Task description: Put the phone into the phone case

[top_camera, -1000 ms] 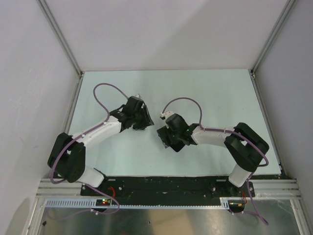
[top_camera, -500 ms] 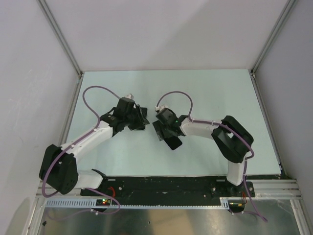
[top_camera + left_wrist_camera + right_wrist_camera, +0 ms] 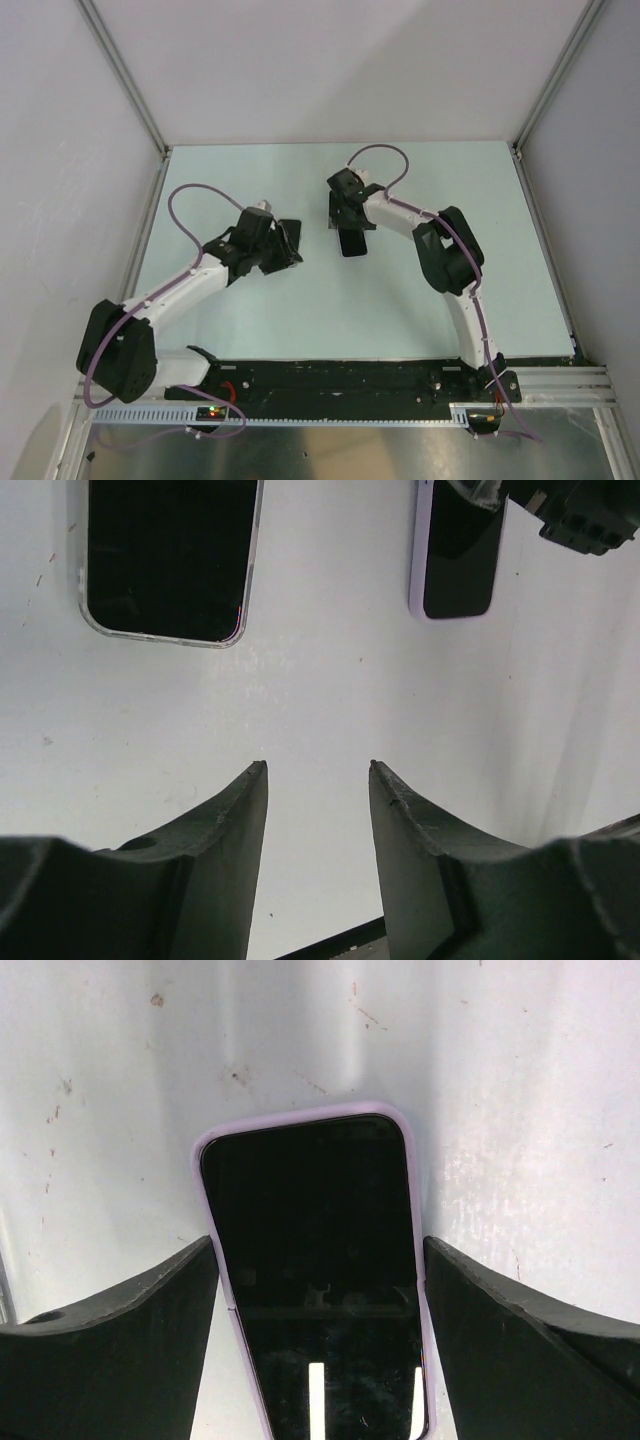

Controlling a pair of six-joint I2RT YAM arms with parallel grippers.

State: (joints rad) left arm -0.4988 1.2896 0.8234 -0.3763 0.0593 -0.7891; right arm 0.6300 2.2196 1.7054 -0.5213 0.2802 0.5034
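Note:
The phone [image 3: 312, 1260], a glossy black screen in a lilac rim, lies flat on the white table [image 3: 520, 1110]. My right gripper [image 3: 320, 1245] straddles it, both fingers pressed against its long sides. From above, the phone [image 3: 352, 242] sticks out toward the near side from under the right gripper [image 3: 347, 212]. The phone case [image 3: 165, 560], dark inside with a clear rim, lies on the table ahead of my left gripper [image 3: 317, 767]. That gripper is open with only bare table between its fingers. The left wrist view also shows the phone [image 3: 455, 565] at the upper right.
Grey walls with metal corner posts [image 3: 125, 80] enclose the table on three sides. The black base rail [image 3: 340, 378] runs along the near edge. Purple cables [image 3: 195, 195] loop over both arms.
My right arm has swung toward the far side of the table and its jaws have narrowed onto the phone's sides. The left gripper has drawn back slightly to the left, still open.

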